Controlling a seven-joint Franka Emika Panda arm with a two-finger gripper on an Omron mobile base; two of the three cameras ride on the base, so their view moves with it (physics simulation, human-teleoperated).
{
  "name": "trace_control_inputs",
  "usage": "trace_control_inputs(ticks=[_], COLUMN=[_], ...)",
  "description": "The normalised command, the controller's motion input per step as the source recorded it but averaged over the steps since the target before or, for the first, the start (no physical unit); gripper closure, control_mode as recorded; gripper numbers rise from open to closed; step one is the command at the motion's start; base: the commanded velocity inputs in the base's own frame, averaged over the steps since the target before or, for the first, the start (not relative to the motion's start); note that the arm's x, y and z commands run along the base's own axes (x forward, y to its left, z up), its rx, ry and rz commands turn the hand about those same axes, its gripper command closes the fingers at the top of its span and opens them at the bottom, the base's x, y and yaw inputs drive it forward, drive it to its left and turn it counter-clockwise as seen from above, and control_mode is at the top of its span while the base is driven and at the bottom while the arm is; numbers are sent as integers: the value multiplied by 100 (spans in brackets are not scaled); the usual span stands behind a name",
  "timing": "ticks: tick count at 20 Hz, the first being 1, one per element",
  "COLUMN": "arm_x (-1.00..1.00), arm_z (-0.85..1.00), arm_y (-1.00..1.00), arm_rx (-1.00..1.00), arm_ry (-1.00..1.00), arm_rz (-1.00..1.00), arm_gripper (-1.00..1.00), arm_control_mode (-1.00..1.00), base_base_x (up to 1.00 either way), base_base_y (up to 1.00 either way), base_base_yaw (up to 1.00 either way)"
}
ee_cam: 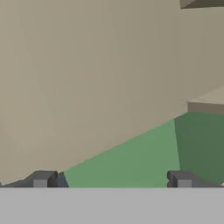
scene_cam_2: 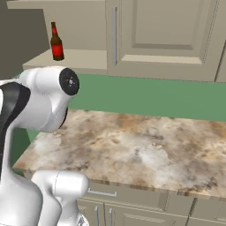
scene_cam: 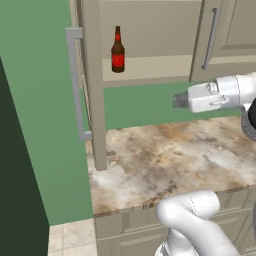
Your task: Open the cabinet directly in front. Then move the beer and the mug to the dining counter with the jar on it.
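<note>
Beer upright on cabinet shelf, well apart from empty, spread jaws.

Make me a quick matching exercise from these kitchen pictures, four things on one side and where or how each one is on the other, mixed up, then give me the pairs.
Things:
1. beer
2. left cabinet door
3. claw
4. right cabinet door

States or places:
A. open, holding nothing
B. shut
C. upright on the cabinet shelf
D. swung open, edge toward the camera

Pairs: 1-C, 2-D, 3-A, 4-B
</note>
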Motion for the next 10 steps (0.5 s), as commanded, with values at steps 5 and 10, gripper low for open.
trace_control_inputs(ticks=[5, 10], arm_x=[0, -2], arm_z=[0, 0], arm_y=[-70, -52], arm_rx=[0, -1], arm_ry=[0, 0], arm_rz=[-46, -46], arm_gripper=[-100, -100], arm_control_mode=[-100, -100], base_base_x=[0, 0], base_base_y=[0, 0], base_base_yaw=[0, 0])
